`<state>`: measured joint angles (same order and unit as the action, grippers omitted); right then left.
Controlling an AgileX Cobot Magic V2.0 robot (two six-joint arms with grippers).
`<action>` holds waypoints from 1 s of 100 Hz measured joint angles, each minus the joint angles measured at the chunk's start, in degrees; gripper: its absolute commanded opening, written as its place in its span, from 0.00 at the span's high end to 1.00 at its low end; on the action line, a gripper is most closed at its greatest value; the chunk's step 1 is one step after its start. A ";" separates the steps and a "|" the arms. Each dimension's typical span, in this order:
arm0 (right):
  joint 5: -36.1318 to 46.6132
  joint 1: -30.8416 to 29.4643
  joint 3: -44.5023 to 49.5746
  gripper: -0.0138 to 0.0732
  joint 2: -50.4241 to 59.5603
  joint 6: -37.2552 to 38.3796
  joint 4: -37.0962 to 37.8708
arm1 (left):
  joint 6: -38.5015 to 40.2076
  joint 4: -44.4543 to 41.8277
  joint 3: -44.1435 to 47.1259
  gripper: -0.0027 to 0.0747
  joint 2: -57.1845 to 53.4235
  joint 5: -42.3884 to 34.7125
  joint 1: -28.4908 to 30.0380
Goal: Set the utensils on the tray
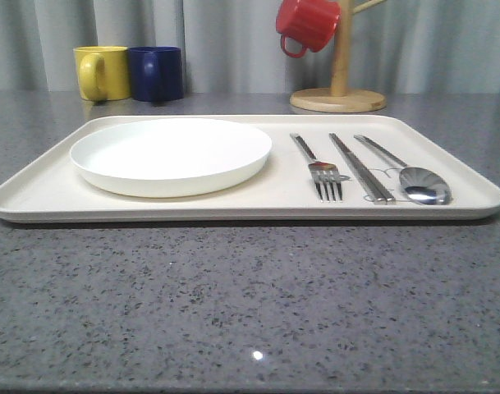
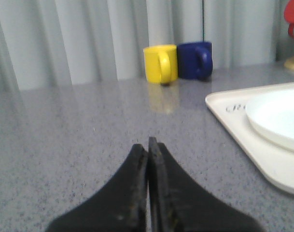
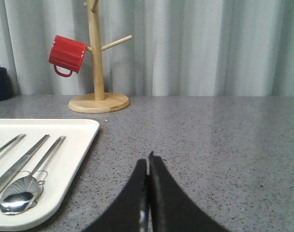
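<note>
Both hands, left [image 2: 147, 145] and right [image 3: 147, 162], pinched empty; fork [image 1: 318, 165], chopsticks [image 1: 361, 167], spoon [image 1: 409, 173], plate [image 1: 171, 153] on tray [image 1: 36, 193]

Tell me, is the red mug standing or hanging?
Hanging: the red mug sits tilted on a peg of the wooden stand, off the table.

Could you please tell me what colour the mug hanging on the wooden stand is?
Red: the ribbed red mug shows best in the right wrist view.

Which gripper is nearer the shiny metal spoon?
Right. The right gripper sits shut over the grey table just off the cream tray's spoon-side edge, spoon close by. The left gripper, also shut, is off the tray's opposite, white-plate end.
</note>
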<state>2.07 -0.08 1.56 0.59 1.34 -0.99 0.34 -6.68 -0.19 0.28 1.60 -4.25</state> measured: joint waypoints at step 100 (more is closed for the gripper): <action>0.05 0.00 0.00 0.92 0.00 0.00 0.00 | 0.24 0.00 0.00 0.99 -0.55 0.11 0.00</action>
<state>2.12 -0.08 1.56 0.59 1.34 -0.99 0.58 -6.68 -0.19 -0.27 1.71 -4.25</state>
